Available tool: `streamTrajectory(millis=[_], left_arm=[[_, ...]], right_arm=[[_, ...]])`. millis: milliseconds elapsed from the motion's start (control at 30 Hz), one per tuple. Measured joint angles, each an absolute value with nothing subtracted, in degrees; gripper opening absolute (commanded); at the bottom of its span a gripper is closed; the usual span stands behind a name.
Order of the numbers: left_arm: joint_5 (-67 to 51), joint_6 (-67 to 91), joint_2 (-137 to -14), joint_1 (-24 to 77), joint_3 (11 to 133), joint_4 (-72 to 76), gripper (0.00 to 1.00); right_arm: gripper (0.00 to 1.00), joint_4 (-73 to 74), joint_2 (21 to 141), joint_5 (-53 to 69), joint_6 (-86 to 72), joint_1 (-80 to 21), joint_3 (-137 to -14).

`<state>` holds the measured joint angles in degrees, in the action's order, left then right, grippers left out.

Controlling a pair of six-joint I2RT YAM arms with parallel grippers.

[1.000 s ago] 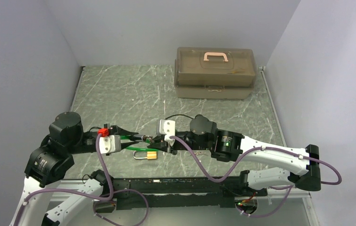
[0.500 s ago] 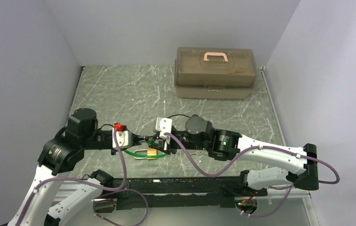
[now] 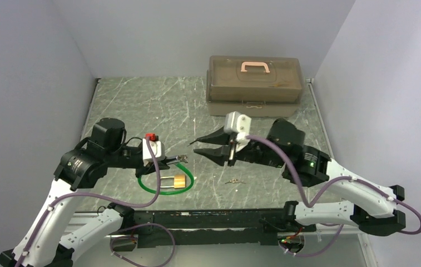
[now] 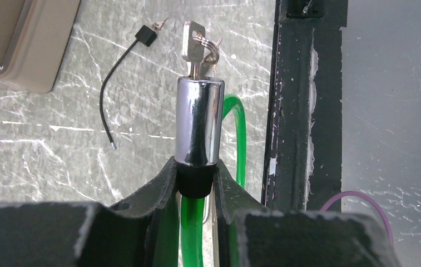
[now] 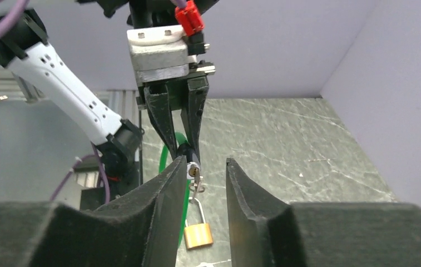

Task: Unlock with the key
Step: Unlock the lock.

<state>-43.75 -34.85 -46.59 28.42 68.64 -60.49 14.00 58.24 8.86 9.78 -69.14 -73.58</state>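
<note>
Seen from above, two robot arms meet over a green, white-veined, marble-patterned surface. On the left, the left tool is clamped tight on the black neck of a shiny chrome lock barrel. It holds the barrel raised off the surface and pointed toward the other arm, probably to steady it while the key is worked. The key, small, flat and silver, sits pushed into the barrel's free end, with like keys hanging from its ring. A glossy green cable runs from the barrel's gripped end and loops down onto the surface. Inside that loop lies a small brass padlock with a thin silver shackle, apart from both tools. A little further right, some tiny metal pieces lie loose on the surface, too small to identify. To the right of the key, the right tool faces it with its dark, tapered fingers spread and nothing between them. It is near the key but not touching it, so the turn looks not yet made. At the far right back stands a closed, murky translucent brown toolbox with a pale pink handle.
</note>
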Motion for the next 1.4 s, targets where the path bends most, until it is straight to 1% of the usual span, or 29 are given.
streamTrajectory(millis=[67,133,267,367,467,633,733,800,833,867,933,1067,1400], left_arm=[[-44.16,-34.92,-46.3,28.42,69.28,-60.69,0.0],[-44.77,-34.94,-46.19,28.42,69.36,-60.75,0.0],[-45.34,-34.92,-45.95,28.42,69.36,-60.73,0.0],[-45.32,-34.89,-45.95,28.42,69.36,-60.66,0.0],[-45.23,-34.81,-45.95,28.42,69.36,-60.34,0.0],[-45.15,-34.76,-45.95,28.42,69.36,-60.25,0.0],[-45.12,-34.72,-45.95,28.42,69.36,-60.23,0.0],[-45.15,-34.65,-45.95,28.42,69.36,-60.16,0.0],[-45.15,-34.63,-45.95,28.42,69.36,-60.05,0.0],[-45.17,-34.57,-45.95,28.42,69.36,-59.86,0.0],[-45.19,-34.39,-45.95,28.42,69.36,-59.57,0.0],[-45.21,-34.37,-45.95,28.42,69.36,-59.4,0.0],[-45.87,-34.33,-45.89,28.42,69.36,-59.4,0.0]], right_arm=[[0.34,14.13,57.3,11.03,8.69,-67.51,-74.52],[0.33,14.33,57.34,13.15,7.4,-66.0,-74.78],[0.25,16.67,61.1,18.17,4.89,-64.62,-77.38],[0.23,18.33,66.11,20.8,3.38,-64.58,-79.61],[0.18,20.64,68.71,22.22,2.35,-64.58,-79.79],[0.16,24.36,70.28,23.0,1.61,-64.58,-81.1],[0.13,25.43,70.28,23.07,1.45,-64.58,-82.13],[0.15,25.89,70.28,23.05,1.45,-64.55,-82.56],[0.21,26.17,70.28,23.03,1.45,-64.51,-82.67],[0.25,26.65,70.28,23.0,1.5,-64.51,-82.78],[0.27,27.51,70.28,22.87,1.58,-64.36,-82.91],[0.3,28.64,70.3,22.63,1.91,-63.86,-83.57],[0.28,28.8,71.57,22.63,2.0,-63.29,-84.49]])
